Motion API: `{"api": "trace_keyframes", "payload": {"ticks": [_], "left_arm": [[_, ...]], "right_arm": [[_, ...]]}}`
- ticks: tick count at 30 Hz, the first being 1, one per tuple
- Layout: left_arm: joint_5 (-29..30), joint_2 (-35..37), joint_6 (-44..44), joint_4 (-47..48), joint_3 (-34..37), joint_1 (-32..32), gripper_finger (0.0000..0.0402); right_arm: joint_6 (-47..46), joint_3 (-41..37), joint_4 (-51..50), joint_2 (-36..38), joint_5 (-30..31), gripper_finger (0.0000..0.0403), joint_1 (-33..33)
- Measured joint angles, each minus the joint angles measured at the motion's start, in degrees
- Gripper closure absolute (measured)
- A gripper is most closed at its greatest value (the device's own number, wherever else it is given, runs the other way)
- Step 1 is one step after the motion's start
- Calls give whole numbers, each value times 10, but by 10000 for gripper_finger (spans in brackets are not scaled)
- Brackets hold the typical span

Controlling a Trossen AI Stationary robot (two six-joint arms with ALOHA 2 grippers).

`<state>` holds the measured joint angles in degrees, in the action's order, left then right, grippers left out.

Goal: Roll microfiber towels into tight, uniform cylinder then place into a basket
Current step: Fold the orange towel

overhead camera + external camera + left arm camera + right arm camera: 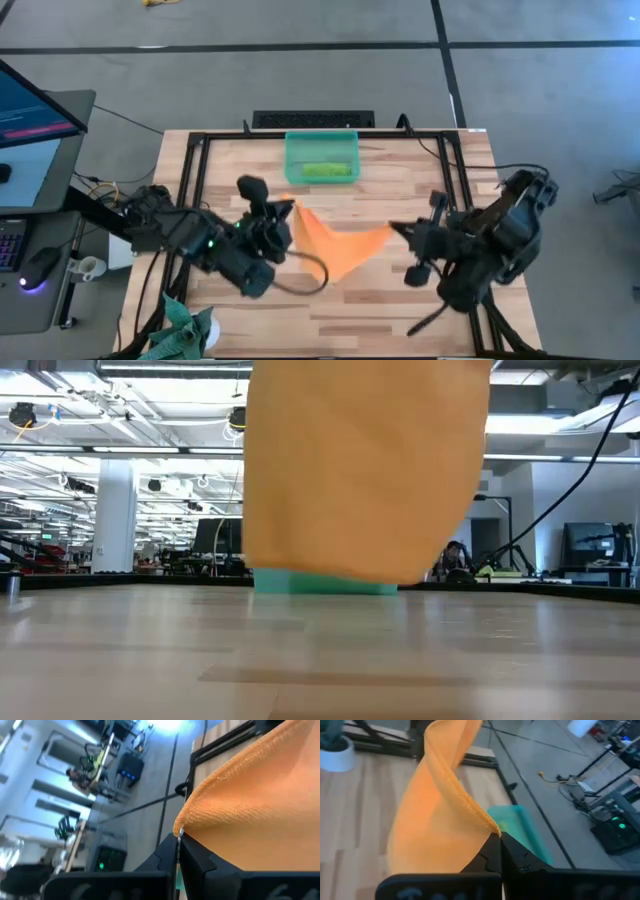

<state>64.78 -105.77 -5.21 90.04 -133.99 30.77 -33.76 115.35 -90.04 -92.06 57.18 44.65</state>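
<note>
Orange towel (pixel 365 470) fills the low view's centre, hanging as a soft, fuzzy sheet with its lower edge clear of the wooden table (pixel 400 310). From above, the same towel (pixel 335 245) is stretched between the two arms over the middle of the table, its long axis running left to right, its middle sagging toward the front edge in a loose V. The pale table has a plank grain and a black metal frame around it.

Left gripper (pixel 285 215) has its fingers closed on the towel's left corner; its wrist view shows the ribbed, looped microfiber edge (pixel 240 805) pinched between dark fingertips. Right gripper (pixel 398 232) has its fingers clamped on the opposite corner, where a stitched hem (pixel 462 800) runs into the closed tips.

Behind the towel, near the table's far edge, sits the basket (pixel 321 157), a low rectangular translucent teal bin, its long side parallel to the stretched cloth. Inside it lies the lime green towel (pixel 326 171), lengthwise.

A darker teal-green potted plant is at the front left corner.
</note>
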Motion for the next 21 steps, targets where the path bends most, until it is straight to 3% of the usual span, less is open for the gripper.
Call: {"api": "trace_keyframes", "payload": {"ticks": [8, 15, 21], "left_arm": [[2, 2, 43, 0, -1, -103, 398], [-1, 2, 44, 0, -1, -205, 398], [-100, 2, 24, 0, -1, -208, 398]], "right_arm": [[53, 0, 0, 41, 30, 398, -90], [87, 0, 0, 53, 94, 388, -195], [84, -16, 1, 47, -36, 396, -222]]}}
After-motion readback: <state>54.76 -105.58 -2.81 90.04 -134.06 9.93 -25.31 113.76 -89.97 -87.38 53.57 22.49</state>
